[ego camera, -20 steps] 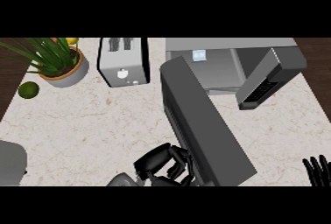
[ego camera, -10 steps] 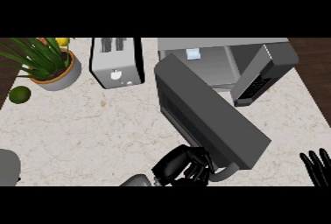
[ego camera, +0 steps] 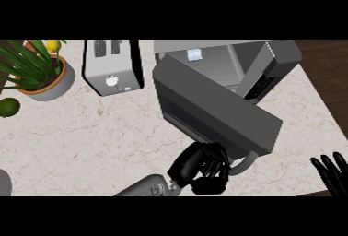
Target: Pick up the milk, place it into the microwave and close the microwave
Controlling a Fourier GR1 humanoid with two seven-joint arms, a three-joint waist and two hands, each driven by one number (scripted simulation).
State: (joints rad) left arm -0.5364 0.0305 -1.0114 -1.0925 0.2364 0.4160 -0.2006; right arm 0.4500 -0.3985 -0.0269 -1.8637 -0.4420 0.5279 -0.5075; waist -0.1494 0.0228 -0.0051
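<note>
Milk shows pale inside the microwave; left hand curled against its half-open door, right hand open

The left hand sat low at centre, fingers curled, grey forearm entering from below. The right hand rested open at the right edge, fingers up.

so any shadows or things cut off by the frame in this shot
Head view: even light, only a faint shadow beside the silver toaster; the right robot hand and the green potted plant are cropped by the edges; the grey microwave door hides part of the cavity.
</note>
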